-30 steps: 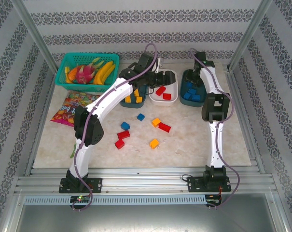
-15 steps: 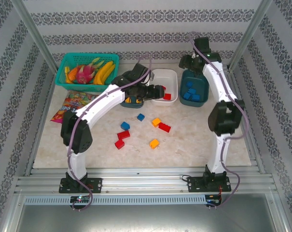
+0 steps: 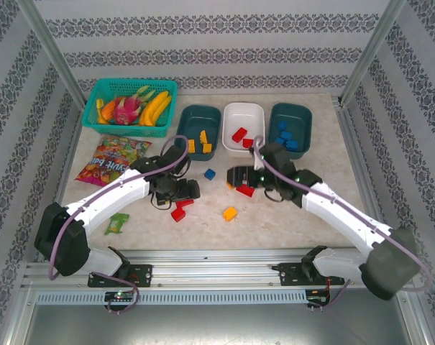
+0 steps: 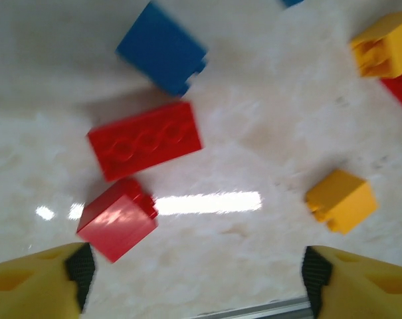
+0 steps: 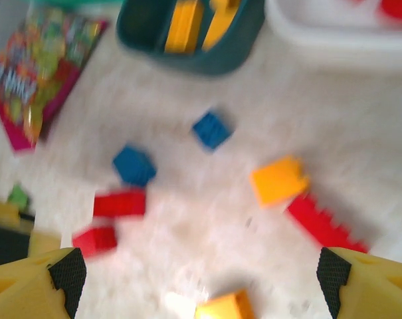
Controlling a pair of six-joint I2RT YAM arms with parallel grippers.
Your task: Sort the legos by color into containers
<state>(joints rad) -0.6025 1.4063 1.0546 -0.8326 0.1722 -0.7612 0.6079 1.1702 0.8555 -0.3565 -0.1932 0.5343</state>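
Legos [image 3: 230,213] lie loose on the table [image 3: 275,224], so I hover the left gripper [image 4: 197,271] over the red bricks [image 4: 145,139] and the right gripper [image 5: 201,272] near an orange brick [image 5: 278,179], both spread wide and empty.

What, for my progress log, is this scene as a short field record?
left teal tub: yellow legos
white tub: red legos
right teal tub: blue legos
loose legos: three red, two blue, two yellow
left fingers: open, empty, above loose red legos
right fingers: open, empty
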